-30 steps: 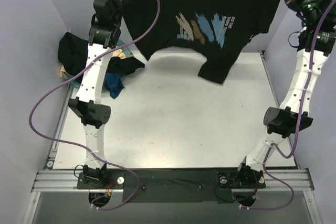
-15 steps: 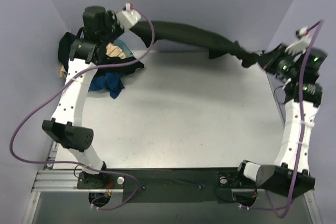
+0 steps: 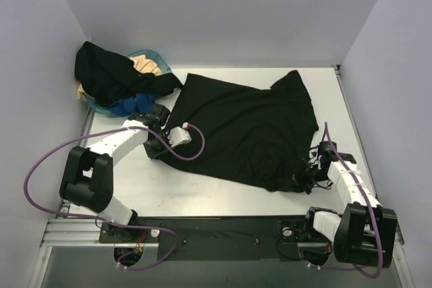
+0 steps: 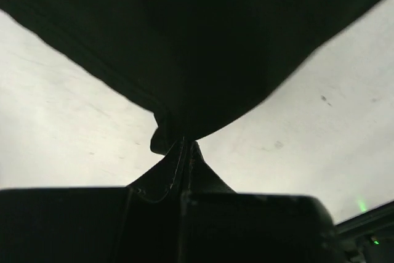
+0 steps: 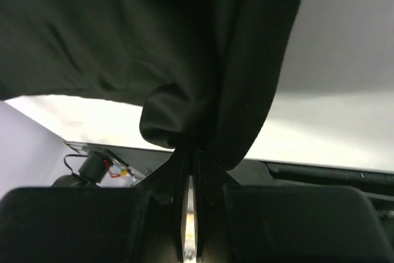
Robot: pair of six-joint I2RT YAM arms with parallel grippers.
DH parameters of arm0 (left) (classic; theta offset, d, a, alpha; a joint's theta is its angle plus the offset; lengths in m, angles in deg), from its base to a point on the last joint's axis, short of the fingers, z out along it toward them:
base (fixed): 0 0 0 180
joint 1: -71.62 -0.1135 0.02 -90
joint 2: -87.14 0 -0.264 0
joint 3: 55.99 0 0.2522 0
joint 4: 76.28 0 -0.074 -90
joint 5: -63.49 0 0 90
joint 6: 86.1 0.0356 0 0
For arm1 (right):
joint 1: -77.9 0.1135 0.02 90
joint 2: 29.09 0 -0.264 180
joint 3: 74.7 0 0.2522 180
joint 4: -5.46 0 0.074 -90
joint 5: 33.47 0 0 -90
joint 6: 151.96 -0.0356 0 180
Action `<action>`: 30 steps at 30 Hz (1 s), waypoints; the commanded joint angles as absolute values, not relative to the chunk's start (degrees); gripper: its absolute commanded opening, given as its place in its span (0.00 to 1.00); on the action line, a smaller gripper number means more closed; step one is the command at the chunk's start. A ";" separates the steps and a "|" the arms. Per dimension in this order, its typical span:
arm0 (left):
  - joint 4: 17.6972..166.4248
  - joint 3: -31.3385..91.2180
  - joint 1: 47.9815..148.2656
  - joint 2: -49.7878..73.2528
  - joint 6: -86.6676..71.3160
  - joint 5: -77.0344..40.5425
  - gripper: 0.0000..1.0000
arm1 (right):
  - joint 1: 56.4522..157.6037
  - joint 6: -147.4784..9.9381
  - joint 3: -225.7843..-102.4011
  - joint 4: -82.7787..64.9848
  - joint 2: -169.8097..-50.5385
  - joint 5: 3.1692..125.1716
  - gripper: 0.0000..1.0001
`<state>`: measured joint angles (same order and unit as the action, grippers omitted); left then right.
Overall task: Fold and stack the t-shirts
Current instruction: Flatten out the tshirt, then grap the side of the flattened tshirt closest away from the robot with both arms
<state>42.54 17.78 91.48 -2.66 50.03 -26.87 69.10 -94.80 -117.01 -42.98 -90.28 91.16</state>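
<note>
The white table [image 3: 223, 200] takes most of the top view; on it lies the black t-shirt [image 3: 246, 129], spread nearly flat and a little turned, with its plain side up; one sleeve points to the far right corner, and the near side edge runs slanted from left to right, close to the near edge on the right side.

The left arm [image 3: 111, 143] is folded low; its elbow stands near the left edge of the table, the forearm reaches toward the middle, and the wrist bends down to the near left corner of the shirt; the right arm [image 3: 347, 183] is folded low too, its forearm lying along the right side of the table and the wrist turned inward to the near right corner of the shirt.

At the far left corner there is a pile of t-shirts [image 3: 101, 72]; a black one hangs over the top, a cream one [image 3: 145, 65] and a blue one [image 3: 125, 106] show under it; they sit in a teal basket [image 3: 156, 57], which stands just clear of the far left part of the spread shirt.

The left gripper [image 4: 186, 147] is closed tightly on a small bunch of the black cloth, just over the table; the right gripper [image 5: 189, 152] is also closed, pinching a thin fold of the same shirt; a purple cable [image 3: 40, 166] loops beside each arm.
</note>
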 commanded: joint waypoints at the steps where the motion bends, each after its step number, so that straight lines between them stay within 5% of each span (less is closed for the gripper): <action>1: 40.22 14.12 93.07 2.93 47.50 -24.50 0.00 | 69.90 -95.88 -116.84 -52.59 -92.28 87.38 0.00; 8: 32.92 7.18 93.33 8.46 48.46 -27.46 0.00 | 70.69 -92.71 -120.62 -66.73 -93.70 82.02 0.02; 16: 26.59 5.32 97.11 13.40 45.57 -22.13 0.00 | 69.12 -94.31 -136.49 -78.08 -86.31 67.03 0.49; 20: 27.99 3.30 98.17 13.49 44.16 -21.05 0.00 | 70.16 -89.13 -142.95 -68.28 -91.02 68.63 0.47; 30: 28.70 6.02 98.17 12.70 44.51 -22.90 0.00 | 72.45 -90.61 -134.34 -47.86 -106.50 73.57 0.39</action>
